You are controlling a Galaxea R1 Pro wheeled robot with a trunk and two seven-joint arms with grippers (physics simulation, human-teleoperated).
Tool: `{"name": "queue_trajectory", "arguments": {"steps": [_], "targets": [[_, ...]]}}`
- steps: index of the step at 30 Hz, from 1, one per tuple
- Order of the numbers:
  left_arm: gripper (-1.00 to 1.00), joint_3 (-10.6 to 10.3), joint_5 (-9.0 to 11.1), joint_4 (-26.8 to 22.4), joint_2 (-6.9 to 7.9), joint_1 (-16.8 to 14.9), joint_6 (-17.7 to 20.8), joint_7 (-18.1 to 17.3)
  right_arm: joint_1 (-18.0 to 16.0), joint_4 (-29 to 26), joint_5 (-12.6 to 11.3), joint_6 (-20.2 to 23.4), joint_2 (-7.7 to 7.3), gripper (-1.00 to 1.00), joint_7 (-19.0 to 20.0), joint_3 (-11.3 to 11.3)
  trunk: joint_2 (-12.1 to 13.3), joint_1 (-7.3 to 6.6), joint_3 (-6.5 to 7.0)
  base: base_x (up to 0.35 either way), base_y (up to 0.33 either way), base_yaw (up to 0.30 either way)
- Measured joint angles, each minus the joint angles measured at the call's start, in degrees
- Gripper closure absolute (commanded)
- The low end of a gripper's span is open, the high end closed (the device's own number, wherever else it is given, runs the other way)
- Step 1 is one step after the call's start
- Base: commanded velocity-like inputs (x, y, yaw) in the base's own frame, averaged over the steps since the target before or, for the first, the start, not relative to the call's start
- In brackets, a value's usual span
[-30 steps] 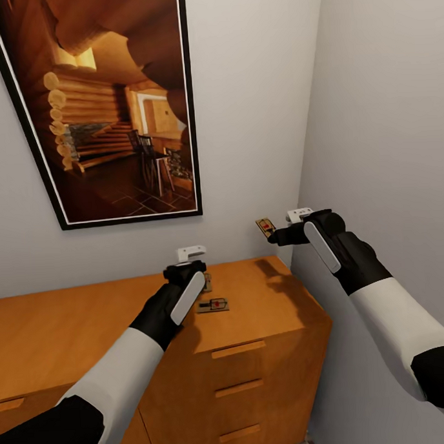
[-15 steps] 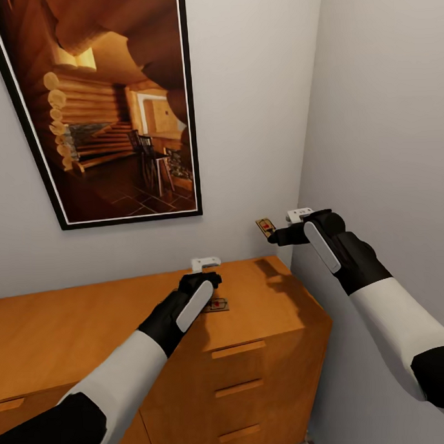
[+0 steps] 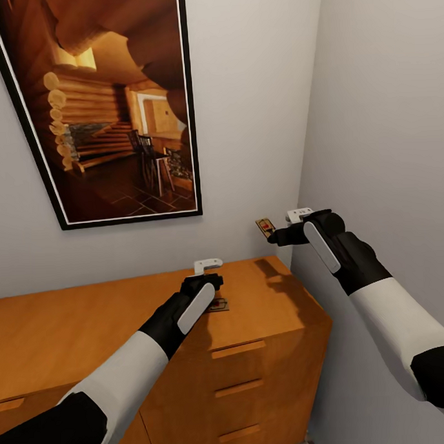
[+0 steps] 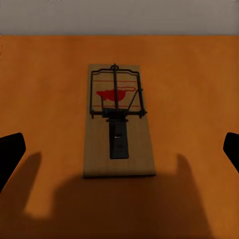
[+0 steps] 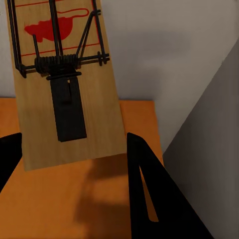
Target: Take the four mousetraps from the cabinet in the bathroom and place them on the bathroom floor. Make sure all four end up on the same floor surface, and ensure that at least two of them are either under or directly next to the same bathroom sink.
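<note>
My right gripper (image 3: 276, 235) is held in the air near the corner wall and is shut on a mousetrap (image 3: 265, 227). The right wrist view shows that mousetrap (image 5: 64, 84), pale wood with a red mouse print, between the gripper's (image 5: 74, 137) black fingers (image 5: 147, 184). My left gripper (image 3: 208, 282) hovers low over the orange cabinet (image 3: 264, 310), with a mousetrap (image 3: 220, 305) peeking out beside it. In the left wrist view a mousetrap (image 4: 118, 127) lies flat on the cabinet top. The left gripper (image 4: 122, 144) is open, with its fingertips (image 4: 11, 152) wide on either side and not touching the mousetrap.
A large framed picture (image 3: 107, 104) hangs on the wall above the cabinet. The side wall (image 3: 386, 144) stands close on the right of my right arm. Drawers with slot handles (image 3: 238, 349) face me on the cabinet front.
My left gripper has moved right and down over the cabinet top, covering one of the two traps seen before. The right arm and its trap have stayed still.
</note>
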Motion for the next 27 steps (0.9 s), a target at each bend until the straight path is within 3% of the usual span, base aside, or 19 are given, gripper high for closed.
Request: {"name": "queue_trajectory", "arguments": {"steps": [15,27], "targets": [[-1.0,-0.04,-0.41,0.03,0.0,0.0,-0.23,0.2,0.0,0.02,0.07,0.0,0.02,1.0,0.0,0.01,0.0,0.0,0.0,0.003,0.0,0.0],[-1.0,-0.07,-0.28,0.12,0.0,0.0,-0.22,0.21,0.0,0.02,0.06,0.0,0.06,1.0,0.0,0.01,0.0,-0.01,0.0,0.123,0.0,0.0]]}}
